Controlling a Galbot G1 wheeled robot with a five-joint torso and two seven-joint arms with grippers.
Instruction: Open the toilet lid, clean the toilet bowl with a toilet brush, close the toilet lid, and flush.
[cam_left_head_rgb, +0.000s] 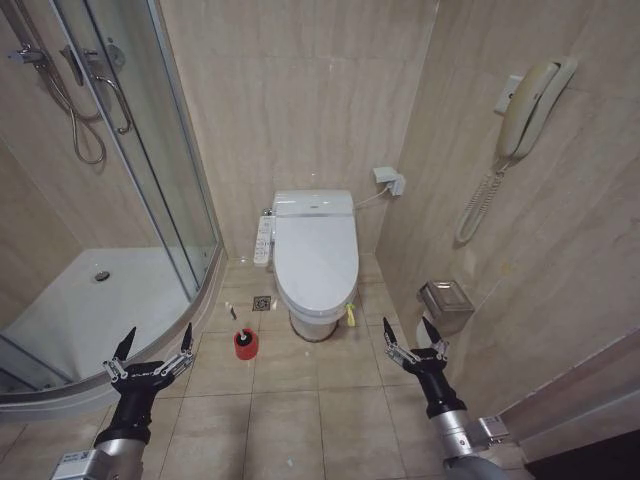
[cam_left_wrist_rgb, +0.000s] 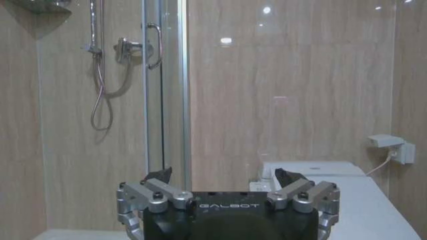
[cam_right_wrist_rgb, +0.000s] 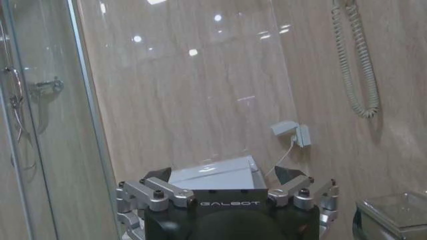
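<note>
My left tool (cam_left_head_rgb: 153, 343) and right tool (cam_left_head_rgb: 410, 335) both spread, empty, well short of closed toilet lid (cam_left_head_rgb: 316, 255); toilet brush (cam_left_head_rgb: 246, 343) on floor.

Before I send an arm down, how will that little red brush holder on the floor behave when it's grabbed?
The brush holder looks small and probably light, standing free on smooth tiles left of the toilet, so a sideways nudge would likely slide or tip it. The black brush seems to sit loose in the cup and may lift out alone. Both grippers hang open, well short of it.
</note>
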